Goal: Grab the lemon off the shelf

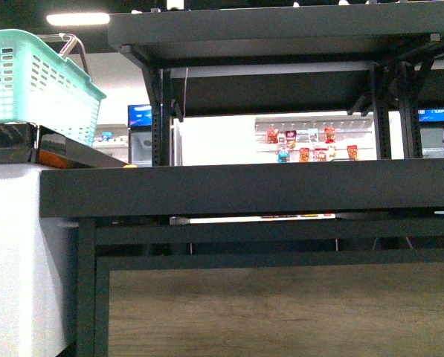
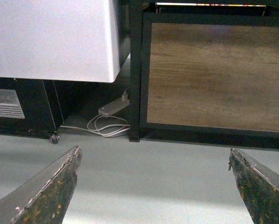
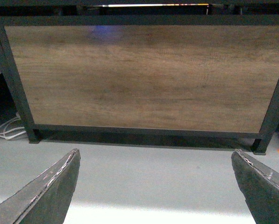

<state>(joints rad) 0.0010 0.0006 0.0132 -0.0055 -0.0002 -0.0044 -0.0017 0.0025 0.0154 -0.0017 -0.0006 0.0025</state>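
Facing the black metal multi-tier shelf (image 1: 244, 190), I see its wide dark deck run across the middle of the front view. A higher deck crosses the top, and a brown wood-grain panel (image 1: 281, 312) fills the lower right. The lemon I cannot place: only a tiny yellow-orange sliver (image 1: 130, 165) peeks over the deck's edge left of centre, too small to name. A mint-green slotted plastic basket (image 1: 28, 74) sits in the upper left, above a white box-like cabinet (image 1: 13, 260) whose side fills the lower left.

My left pincer (image 2: 154, 149) is spread wide, its two worn dark fingers (image 2: 46, 191) in the bottom corners of the left wrist view, with only pale grey floor (image 2: 153, 163) between them. A coiled white cable (image 2: 106, 125) lies on that floor left of centre, beside the foot of the rack's post. My right pincer (image 3: 155, 151) is spread just as wide and grips nothing, with the wood-grain panel across the upper part of its view.
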